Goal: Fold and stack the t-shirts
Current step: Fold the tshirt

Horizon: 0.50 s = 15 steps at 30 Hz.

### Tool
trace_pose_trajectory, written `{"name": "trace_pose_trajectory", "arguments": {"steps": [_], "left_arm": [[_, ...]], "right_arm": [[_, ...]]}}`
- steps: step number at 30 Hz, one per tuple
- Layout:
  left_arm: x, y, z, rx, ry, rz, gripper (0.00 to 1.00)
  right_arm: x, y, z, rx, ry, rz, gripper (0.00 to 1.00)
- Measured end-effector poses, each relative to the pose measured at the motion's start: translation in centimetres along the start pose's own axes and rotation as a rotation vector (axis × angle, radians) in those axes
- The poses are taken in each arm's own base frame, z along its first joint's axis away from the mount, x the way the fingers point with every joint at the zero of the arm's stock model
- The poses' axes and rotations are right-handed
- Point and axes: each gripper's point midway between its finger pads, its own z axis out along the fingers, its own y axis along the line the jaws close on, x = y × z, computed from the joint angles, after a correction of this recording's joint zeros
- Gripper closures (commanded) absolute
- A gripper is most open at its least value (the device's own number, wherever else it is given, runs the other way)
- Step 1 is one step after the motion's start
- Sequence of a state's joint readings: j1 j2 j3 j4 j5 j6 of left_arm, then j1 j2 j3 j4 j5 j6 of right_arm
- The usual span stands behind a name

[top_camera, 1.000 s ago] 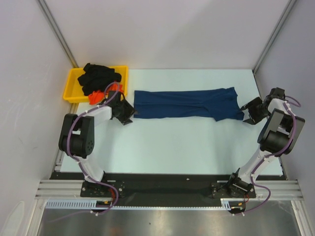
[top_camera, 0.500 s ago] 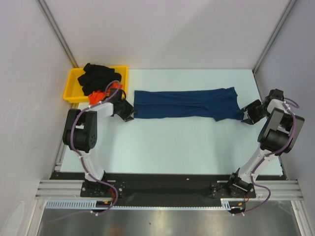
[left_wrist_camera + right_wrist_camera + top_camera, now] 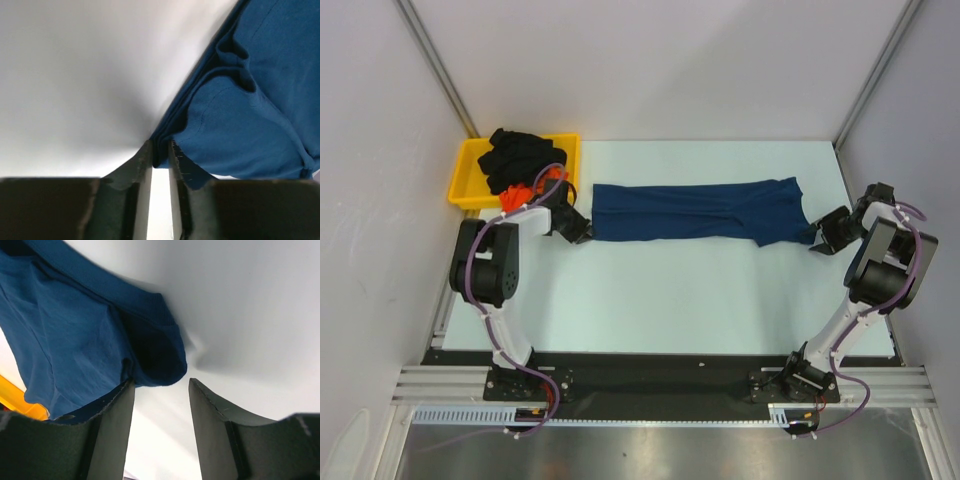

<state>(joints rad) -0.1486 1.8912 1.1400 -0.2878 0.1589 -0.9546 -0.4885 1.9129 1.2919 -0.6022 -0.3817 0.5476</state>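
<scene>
On the table (image 3: 700,310), the left gripper (image 3: 160,150) is pinched shut on the left end of the navy t-shirt (image 3: 700,210), folded into a long flat strip. The right gripper (image 3: 161,382) stands with jaws apart at the strip's right corner. Farther back on the left, a black t-shirt (image 3: 520,155) and an orange-red t-shirt (image 3: 554,178) lie heaped in the yellow tray (image 3: 463,180).

- Left wrist view: navy t-shirt (image 3: 250,100) runs off the top and right edges. The left gripper (image 3: 160,150) tips sit at its hem; pinch or mere touch, not clear.
- Right wrist view: shirt is cut off at left and top, its lower fold behind a finger (image 3: 107,440) of the right gripper (image 3: 161,385). Only a sliver of yellow tray (image 3: 12,397) shows at the left edge.
- Top view: orange-red t-shirt (image 3: 525,190) lies mostly under black t-shirts (image 3: 520,155). Count in the heap unreadable.
</scene>
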Motion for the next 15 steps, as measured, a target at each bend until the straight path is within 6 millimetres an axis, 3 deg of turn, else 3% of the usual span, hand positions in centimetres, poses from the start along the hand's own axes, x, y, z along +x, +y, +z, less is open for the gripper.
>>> {"name": "trace_pose_trajectory", "arguments": {"steps": [5, 10, 13, 15], "left_arm": [[0.1, 0.3, 0.1, -0.009, 0.007, 0.009, 0.91], [-0.1, 0.0, 0.0, -0.006, 0.004, 0.024, 1.0], [-0.2, 0.0, -0.1, -0.005, 0.004, 0.041, 0.99], [-0.2, 0.0, 0.0, -0.008, 0.006, 0.052, 1.0]], "right_arm": [[-0.1, -0.5, 0.6, 0.022, 0.009, 0.003, 0.51], [-0.6, -1.1, 1.1, 0.049, 0.01, -0.001, 0.38], [-1.1, -1.0, 0.9, 0.051, 0.0, -0.013, 0.4], [-1.4, -0.8, 0.8, 0.05, -0.009, -0.022, 0.47]]}}
